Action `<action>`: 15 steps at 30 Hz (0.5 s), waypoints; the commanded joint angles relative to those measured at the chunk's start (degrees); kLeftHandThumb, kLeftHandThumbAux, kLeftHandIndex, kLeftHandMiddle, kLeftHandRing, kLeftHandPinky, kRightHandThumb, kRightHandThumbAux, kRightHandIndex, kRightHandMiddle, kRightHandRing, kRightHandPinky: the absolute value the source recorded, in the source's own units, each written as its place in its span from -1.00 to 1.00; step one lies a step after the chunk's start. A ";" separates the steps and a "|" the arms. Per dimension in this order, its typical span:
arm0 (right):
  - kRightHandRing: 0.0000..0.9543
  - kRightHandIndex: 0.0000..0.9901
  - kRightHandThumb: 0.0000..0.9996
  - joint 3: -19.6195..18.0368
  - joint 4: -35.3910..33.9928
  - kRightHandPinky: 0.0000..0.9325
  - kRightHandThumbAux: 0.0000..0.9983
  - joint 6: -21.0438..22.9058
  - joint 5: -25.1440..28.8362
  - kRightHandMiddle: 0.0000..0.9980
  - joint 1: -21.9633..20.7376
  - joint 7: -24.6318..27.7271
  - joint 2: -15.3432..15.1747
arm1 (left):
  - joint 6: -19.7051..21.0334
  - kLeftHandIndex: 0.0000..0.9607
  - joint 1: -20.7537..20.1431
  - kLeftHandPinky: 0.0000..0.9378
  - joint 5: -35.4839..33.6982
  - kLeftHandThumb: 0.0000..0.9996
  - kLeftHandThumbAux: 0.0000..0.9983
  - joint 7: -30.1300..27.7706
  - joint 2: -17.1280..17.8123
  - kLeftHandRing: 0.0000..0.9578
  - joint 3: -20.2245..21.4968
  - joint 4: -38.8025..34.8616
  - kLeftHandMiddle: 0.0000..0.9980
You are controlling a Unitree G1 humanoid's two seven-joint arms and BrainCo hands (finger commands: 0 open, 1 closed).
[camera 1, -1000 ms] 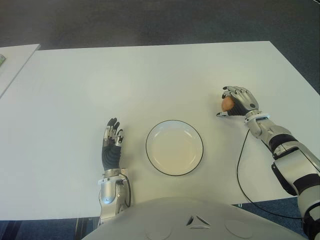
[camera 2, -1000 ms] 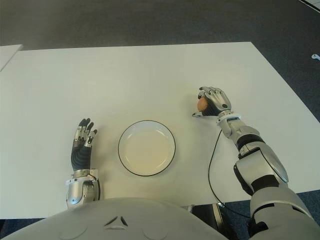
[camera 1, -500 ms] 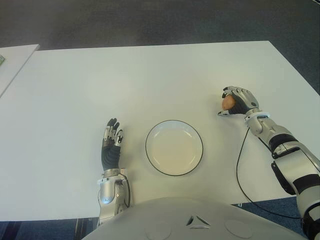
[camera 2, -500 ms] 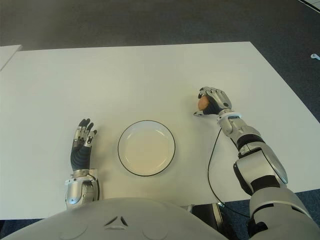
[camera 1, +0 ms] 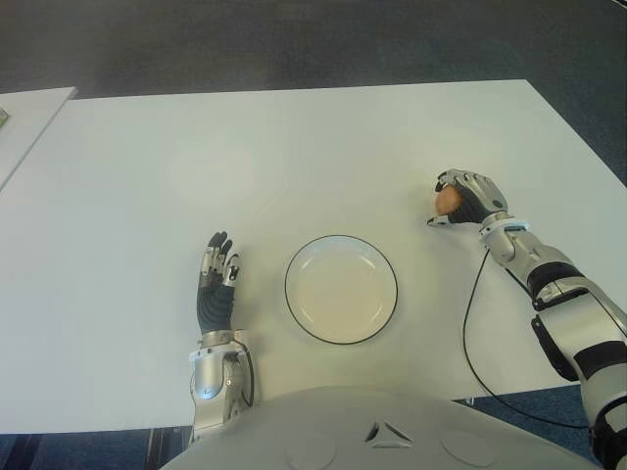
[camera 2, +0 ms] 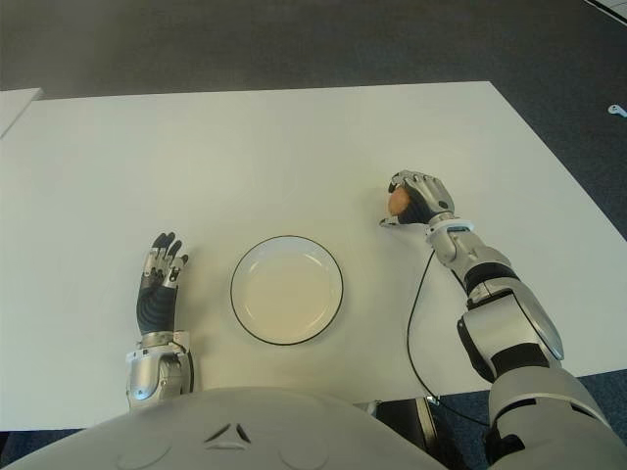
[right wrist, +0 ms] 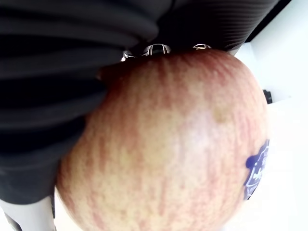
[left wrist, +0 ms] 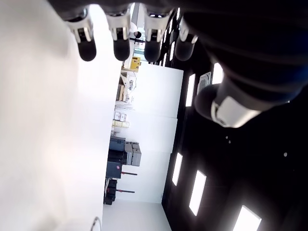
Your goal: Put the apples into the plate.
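The fingers (camera 1: 468,182) of the right hand (camera 1: 466,199) are curled around a red-yellow apple (camera 1: 447,201), which bears a blue sticker (right wrist: 255,168) visible in the right wrist view; the hand and apple are over the white table (camera 1: 294,157), to the right of and slightly farther than the plate (camera 1: 342,289). The left hand (camera 1: 217,284) shows just left of the plate, with its fingers extended, relaxed and holding nothing. The plate, white with a dark rim, holds nothing.

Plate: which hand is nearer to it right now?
Left. The left hand shows open just beside the plate on its left; the right hand grips the apple farther off, right and beyond.
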 commanded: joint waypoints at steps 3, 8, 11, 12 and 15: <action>0.79 -0.11 0.41 0.12 0.65 0.81 0.44 0.24 -0.01 0.79 1.83 1.88 0.67 | 2.65 -0.94 1.43 -1.00 -0.32 -0.58 0.05 -0.83 -0.04 -1.00 0.75 3.81 -1.00; 0.79 -0.11 0.41 -0.12 0.48 0.81 0.44 0.02 0.16 0.79 1.87 2.42 0.65 | 3.46 -0.95 1.69 -1.00 0.26 -0.57 0.07 -0.23 -0.19 -1.00 0.73 3.15 -1.00; 0.79 -0.11 0.41 -0.24 0.51 0.81 0.44 0.08 0.21 0.79 1.84 2.74 0.67 | 3.76 -0.95 1.75 -1.00 0.48 -0.56 0.08 0.04 -0.21 -1.00 0.80 2.97 -1.00; 0.79 -0.11 0.41 -0.28 0.51 0.81 0.44 0.08 0.23 0.79 1.87 2.82 0.67 | 3.80 -0.95 1.79 -1.00 0.56 -0.55 0.08 0.09 -0.22 -1.00 0.80 2.98 -0.99; 0.79 -0.11 0.41 -0.50 0.46 0.81 0.44 -0.06 0.38 0.78 1.96 2.88 0.69 | 3.72 -0.94 1.85 -1.00 0.59 -0.55 0.08 0.07 -0.29 -1.00 0.84 2.98 -0.99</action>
